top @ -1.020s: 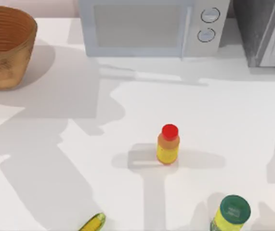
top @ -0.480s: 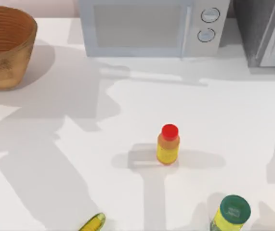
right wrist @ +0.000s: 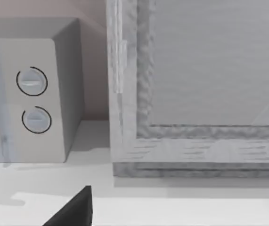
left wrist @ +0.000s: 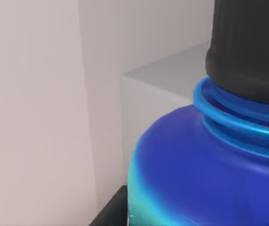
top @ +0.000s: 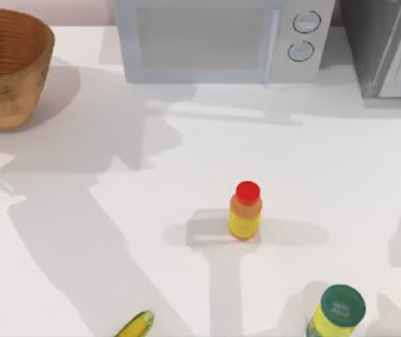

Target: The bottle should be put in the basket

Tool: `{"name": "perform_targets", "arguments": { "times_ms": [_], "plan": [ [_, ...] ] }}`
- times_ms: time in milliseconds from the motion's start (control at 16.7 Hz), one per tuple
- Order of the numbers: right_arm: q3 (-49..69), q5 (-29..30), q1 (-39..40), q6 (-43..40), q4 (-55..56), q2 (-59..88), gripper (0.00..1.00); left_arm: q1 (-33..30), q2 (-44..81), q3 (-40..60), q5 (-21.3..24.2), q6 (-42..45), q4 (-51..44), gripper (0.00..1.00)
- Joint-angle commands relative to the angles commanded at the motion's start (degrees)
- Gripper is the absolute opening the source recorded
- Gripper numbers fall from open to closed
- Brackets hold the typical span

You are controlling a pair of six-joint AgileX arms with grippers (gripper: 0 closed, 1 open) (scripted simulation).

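The bottle point(left wrist: 205, 174) is very close in the left wrist view, with its blue shoulder, blue neck rings and black screw cap point(left wrist: 249, 47). It is upright, and a cyan band shows low on its body. One dark finger point(left wrist: 111, 213) of my left gripper lies against its side, shut on it. The basket point(top: 7, 67), tan wicker with a ribbed brown inside, stands at the table's back left corner in the top view. A black part of my right gripper point(right wrist: 73, 209) shows at the edge of the right wrist view, facing the back right of the table.
A microwave point(top: 214, 38) stands at the back centre, with a grey cabinet point(top: 390, 45) to its right. A small yellow-orange bottle with a red cap point(top: 245, 210) stands mid-table. A yellow container with a green lid point(top: 337, 312) and a yellow-green object point(top: 135, 325) sit at the front edge.
The arm shadows on the left half of the table have shifted. The things on the table have not moved.
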Motion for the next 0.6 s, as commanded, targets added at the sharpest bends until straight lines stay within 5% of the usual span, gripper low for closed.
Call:
{"name": "perform_targets", "arguments": {
  "times_ms": [240, 600],
  "plan": [
    [0.0, 0.0, 0.0, 0.0, 0.0, 0.0, 1.0, -0.3, 0.3, -0.2, -0.3, -0.4, 0.4, 0.0],
    [0.0, 0.0, 0.0, 0.0, 0.0, 0.0, 1.0, -0.3, 0.3, -0.2, -0.3, -0.4, 0.4, 0.45]
  ]
}}
